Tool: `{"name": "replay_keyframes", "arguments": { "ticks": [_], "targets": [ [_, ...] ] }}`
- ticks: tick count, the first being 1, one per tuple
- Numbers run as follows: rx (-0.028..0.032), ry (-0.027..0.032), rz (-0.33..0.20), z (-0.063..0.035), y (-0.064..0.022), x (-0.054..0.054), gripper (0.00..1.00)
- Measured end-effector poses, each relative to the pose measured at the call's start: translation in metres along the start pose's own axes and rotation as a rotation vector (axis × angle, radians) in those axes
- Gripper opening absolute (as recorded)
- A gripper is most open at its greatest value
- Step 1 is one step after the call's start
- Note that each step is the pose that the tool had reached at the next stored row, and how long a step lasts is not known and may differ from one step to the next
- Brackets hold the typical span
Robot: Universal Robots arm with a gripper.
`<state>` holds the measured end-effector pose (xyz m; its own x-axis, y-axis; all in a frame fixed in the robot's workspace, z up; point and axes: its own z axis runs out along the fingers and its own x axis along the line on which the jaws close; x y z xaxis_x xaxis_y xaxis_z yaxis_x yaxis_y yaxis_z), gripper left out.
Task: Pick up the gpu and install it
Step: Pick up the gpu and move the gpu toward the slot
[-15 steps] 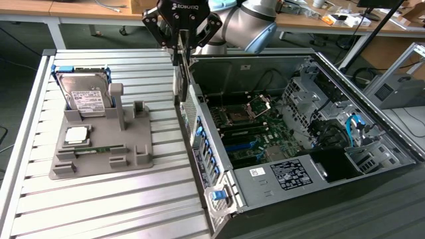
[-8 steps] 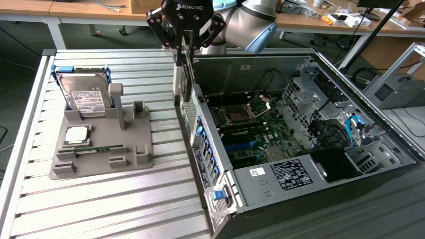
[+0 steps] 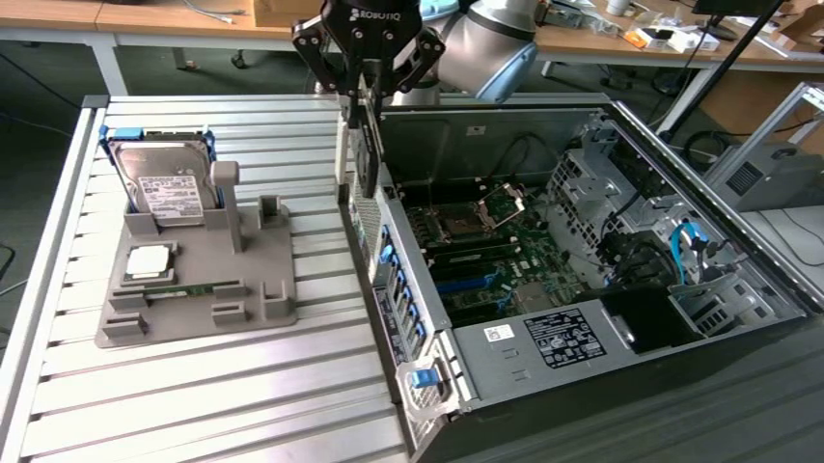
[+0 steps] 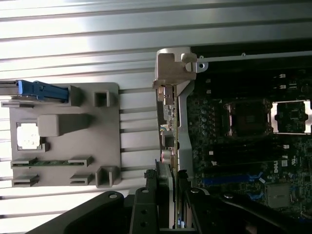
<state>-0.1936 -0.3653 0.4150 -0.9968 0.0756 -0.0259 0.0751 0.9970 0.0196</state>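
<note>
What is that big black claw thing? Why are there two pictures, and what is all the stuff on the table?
It is a robot arm, and the claw is its gripper. One picture comes from a camera standing off to the side. The other comes from a camera on the arm's wrist, looking past the claw. The claw is pinching the gpu, a thin dark computer card, held on edge in the air at the edge of an open computer case. On the slatted table sits a gray holder with a hard drive in a blue frame, a small square chip and a green memory stick.
</note>
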Motion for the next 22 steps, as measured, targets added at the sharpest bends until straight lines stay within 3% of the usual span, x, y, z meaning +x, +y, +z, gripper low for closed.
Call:
{"name": "replay_keyframes", "arguments": {
  "ticks": [22],
  "targets": [
    [0.0009, -0.0001, 0.0, 0.0006, 0.0005, -0.02, 0.27]
  ]
}}
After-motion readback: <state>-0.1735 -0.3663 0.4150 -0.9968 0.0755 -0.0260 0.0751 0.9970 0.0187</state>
